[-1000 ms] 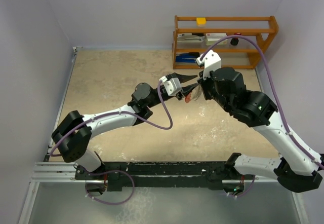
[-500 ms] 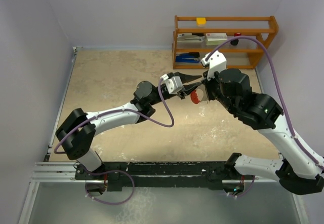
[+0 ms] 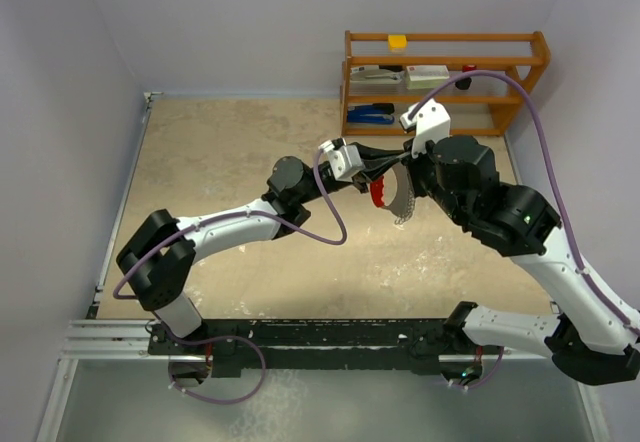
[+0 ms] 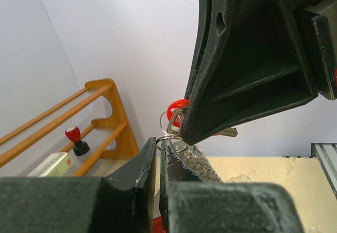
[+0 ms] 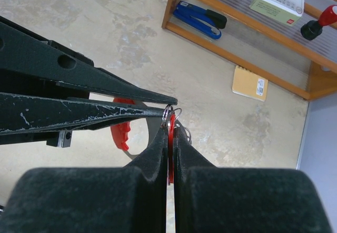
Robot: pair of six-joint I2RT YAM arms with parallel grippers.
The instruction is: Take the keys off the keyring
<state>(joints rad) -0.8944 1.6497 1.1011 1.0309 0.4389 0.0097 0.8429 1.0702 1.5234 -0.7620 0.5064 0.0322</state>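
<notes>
Two tight grips: left gripper nipped the keyring by its wire loop, right gripper squeezed the keys, glossy crescent dangling at six o'clock.

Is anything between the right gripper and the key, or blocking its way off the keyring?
Nothing visible stands between. The right gripper is shut on the key, and the left gripper pinches the keyring by its metal loops right beside it. The key seems threaded on those loops.
</notes>
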